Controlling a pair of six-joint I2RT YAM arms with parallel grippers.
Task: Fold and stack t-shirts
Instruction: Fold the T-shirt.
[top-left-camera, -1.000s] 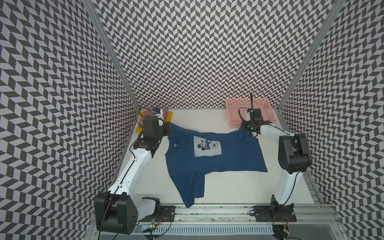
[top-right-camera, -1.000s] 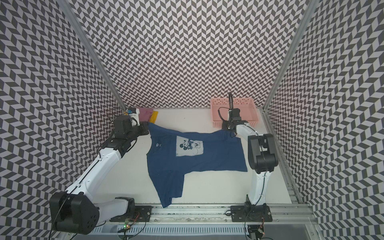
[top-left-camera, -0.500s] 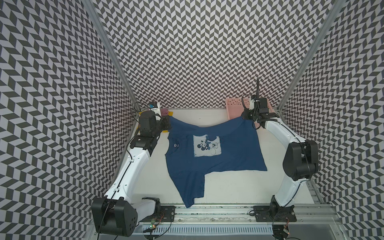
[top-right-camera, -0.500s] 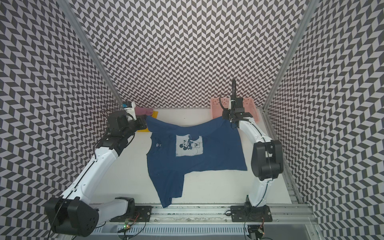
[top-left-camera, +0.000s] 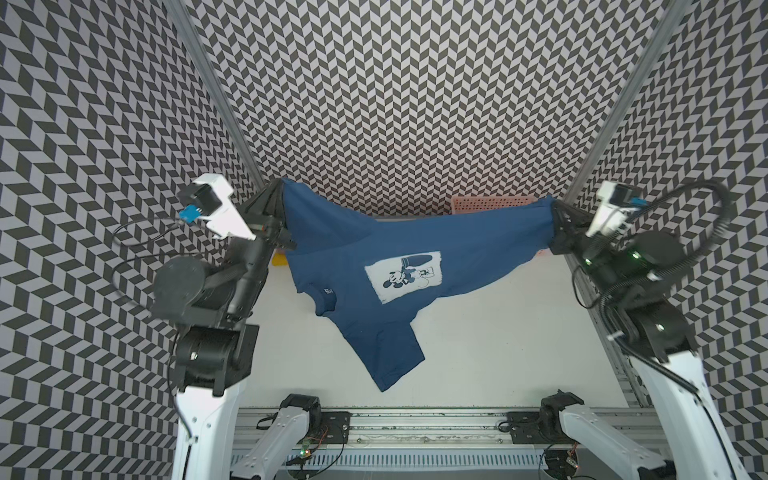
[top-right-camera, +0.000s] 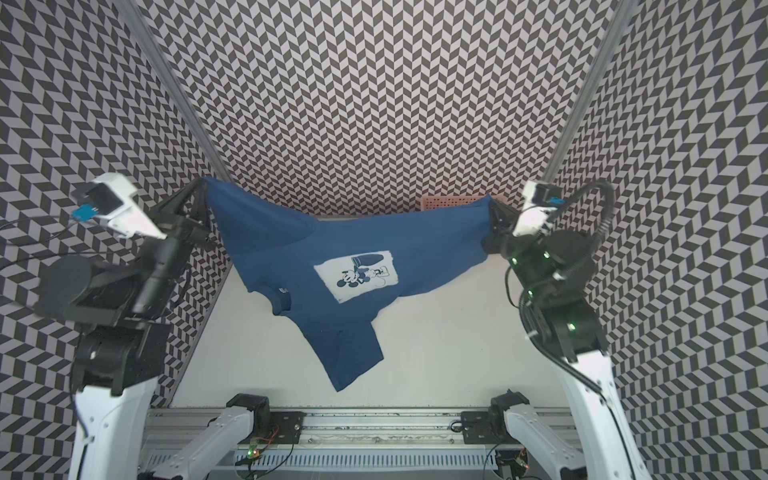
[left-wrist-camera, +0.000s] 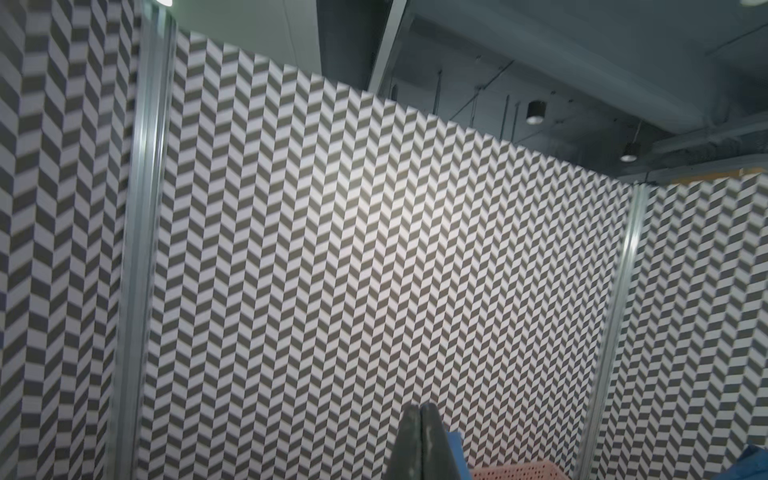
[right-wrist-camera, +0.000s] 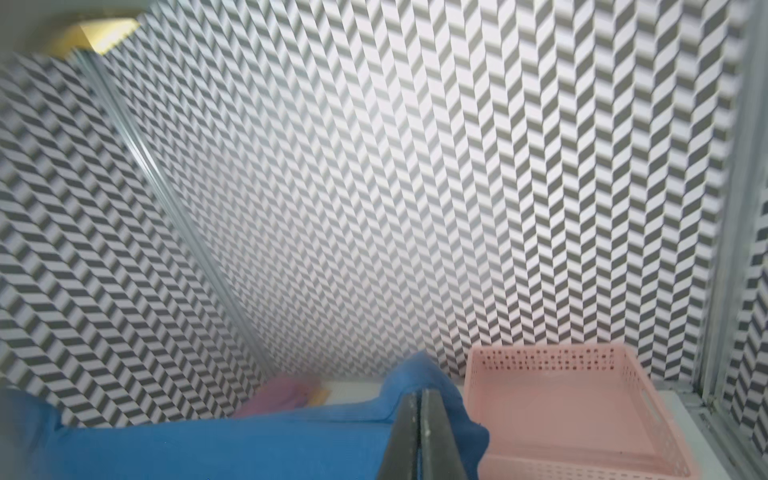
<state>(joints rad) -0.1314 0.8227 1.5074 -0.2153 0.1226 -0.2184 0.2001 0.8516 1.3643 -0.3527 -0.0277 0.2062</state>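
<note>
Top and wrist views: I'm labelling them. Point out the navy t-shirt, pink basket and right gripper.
navy t-shirt (top-left-camera: 478, 247): a top view, plain cloth beside the print.
pink basket (right-wrist-camera: 552, 415): right wrist view, bare floor.
right gripper (right-wrist-camera: 420, 404): right wrist view, between its shut fingertips.

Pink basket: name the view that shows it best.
Right wrist view: nearly the whole pink basket, perforated walls and floor. Both top views show only a rim strip above the navy t-shirt; the left wrist view, a sliver.

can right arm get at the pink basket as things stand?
Probably yes for reach: the pink basket sits just beyond the right gripper. But that gripper is shut on the navy t-shirt, stretched across to the left gripper, so cloth would drag along.
</note>
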